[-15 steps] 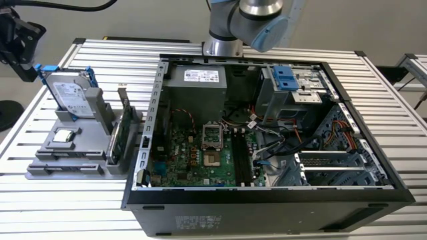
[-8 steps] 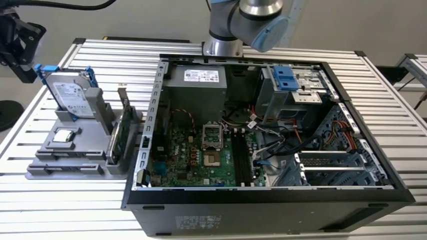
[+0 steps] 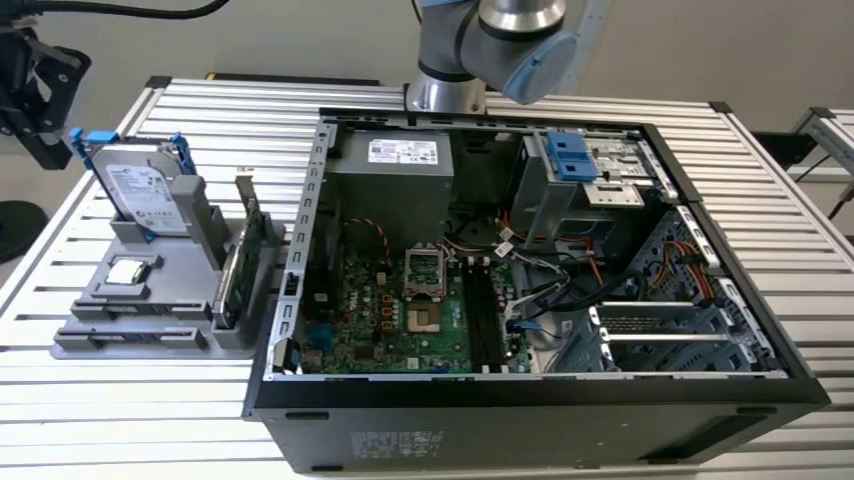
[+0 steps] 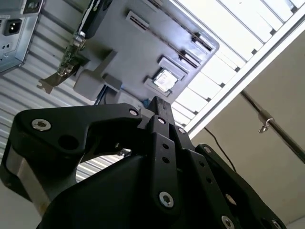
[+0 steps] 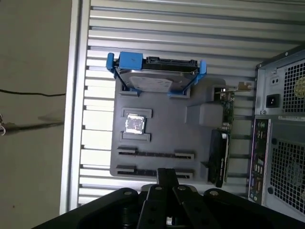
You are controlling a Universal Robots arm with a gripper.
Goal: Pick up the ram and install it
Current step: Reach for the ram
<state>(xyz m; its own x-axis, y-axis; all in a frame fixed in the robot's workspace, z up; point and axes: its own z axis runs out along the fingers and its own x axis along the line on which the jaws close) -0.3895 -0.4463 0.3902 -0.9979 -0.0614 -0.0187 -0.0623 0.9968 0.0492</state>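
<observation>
My gripper [image 5: 165, 174] hangs high above the near edge of the grey parts holder [image 5: 157, 129], its black fingers pressed together with nothing between the tips; it also shows in the second wrist view [image 4: 159, 104]. The ram is hidden from me. Across the holder's two long slots [image 5: 155, 153] I see just thin dark lines, and I cannot tell whether a stick stands in them. In the exterior view the holder [image 3: 134, 315] sits left of the open computer case, whose motherboard carries long black memory slots [image 3: 483, 315].
On the holder stand a silver hard drive in a blue bracket [image 5: 155, 78], a green card on edge [image 5: 224, 109] and a square chip [image 5: 135, 125]. The case's tall black walls [image 3: 534, 395] border the board. The slatted table ends at a rail [image 5: 76, 119]. Black equipment [image 3: 34, 90] stands at the exterior view's left.
</observation>
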